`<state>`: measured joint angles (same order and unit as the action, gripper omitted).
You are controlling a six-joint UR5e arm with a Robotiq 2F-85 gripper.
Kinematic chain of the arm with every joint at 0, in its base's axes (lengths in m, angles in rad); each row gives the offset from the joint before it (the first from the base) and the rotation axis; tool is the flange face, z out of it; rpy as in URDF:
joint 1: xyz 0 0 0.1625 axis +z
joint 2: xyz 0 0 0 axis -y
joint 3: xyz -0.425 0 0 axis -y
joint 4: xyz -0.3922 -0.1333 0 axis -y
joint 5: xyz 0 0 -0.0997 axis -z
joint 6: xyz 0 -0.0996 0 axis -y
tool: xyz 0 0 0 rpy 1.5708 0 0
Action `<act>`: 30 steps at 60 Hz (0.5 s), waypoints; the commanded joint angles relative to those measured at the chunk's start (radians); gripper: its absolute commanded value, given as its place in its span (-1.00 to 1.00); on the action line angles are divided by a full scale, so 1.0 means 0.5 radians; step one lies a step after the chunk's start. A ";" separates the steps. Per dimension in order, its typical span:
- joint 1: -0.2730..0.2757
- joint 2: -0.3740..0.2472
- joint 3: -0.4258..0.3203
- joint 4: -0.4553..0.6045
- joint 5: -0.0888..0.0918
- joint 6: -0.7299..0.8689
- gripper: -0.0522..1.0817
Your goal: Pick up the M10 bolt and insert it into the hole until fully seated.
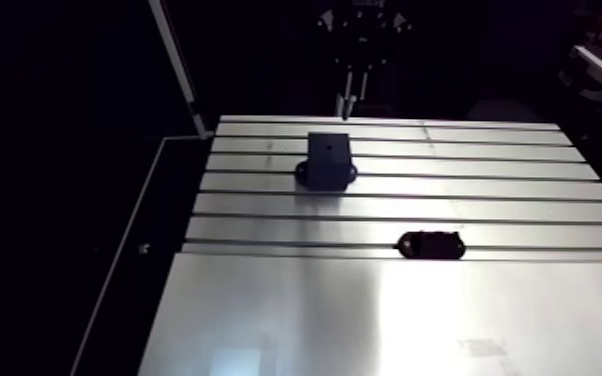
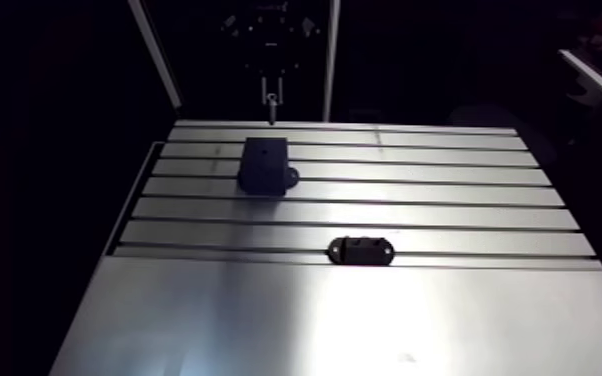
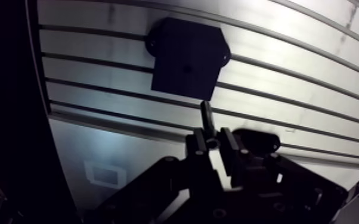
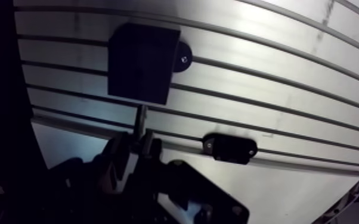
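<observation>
A dark block with a small hole in its top face stands on a flanged base on the slotted table. In the wrist view the block lies ahead of my gripper, a short way off. The gripper is shut on the M10 bolt, whose shank sticks out past the fingertips toward the block. In the arm view the gripper hangs above the table's far edge, behind the block, with the bolt pointing down.
A flat black oval holder lies near the front slot, also seen beside the gripper as the holder. The smooth plate fills the near half. The table's left edge drops into darkness.
</observation>
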<state>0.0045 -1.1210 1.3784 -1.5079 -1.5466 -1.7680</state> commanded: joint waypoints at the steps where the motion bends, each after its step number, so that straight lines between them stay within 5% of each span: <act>1: 0.027 0.020 -0.009 -0.001 -0.022 0.022 0.99; 13: 0.054 0.037 -0.021 0.005 -0.048 0.053 0.99; 19: 0.103 0.049 -0.034 -0.001 -0.124 0.090 0.99; 30: 0.129 0.080 -0.064 -0.001 -0.135 0.101 0.99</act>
<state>0.0511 -1.0953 1.3603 -1.5077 -1.5964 -1.7291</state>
